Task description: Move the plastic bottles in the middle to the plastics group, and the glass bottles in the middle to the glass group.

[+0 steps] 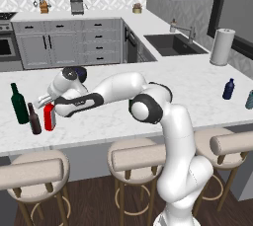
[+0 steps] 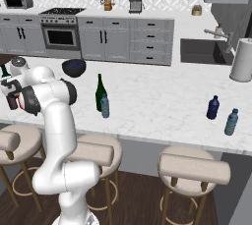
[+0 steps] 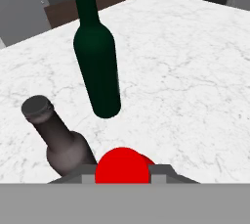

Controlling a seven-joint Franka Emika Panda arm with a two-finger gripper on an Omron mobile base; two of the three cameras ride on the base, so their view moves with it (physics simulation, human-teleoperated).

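Glass, left of frame: three bottles standing upright — flat-sided red bottle (image 1: 49,117), tall dark green wine bottle (image 1: 19,104), slim brown bottle (image 1: 34,119).
Pincer (image 1: 46,102): gripping the red bottle's top.

Place: a home kitchen.
Signs: grey shaker cabinets (image 2: 123,37), steel oven (image 2: 60,36), dark sink (image 1: 174,44), white marble island counter (image 1: 163,84), padded bar stools (image 1: 136,157).
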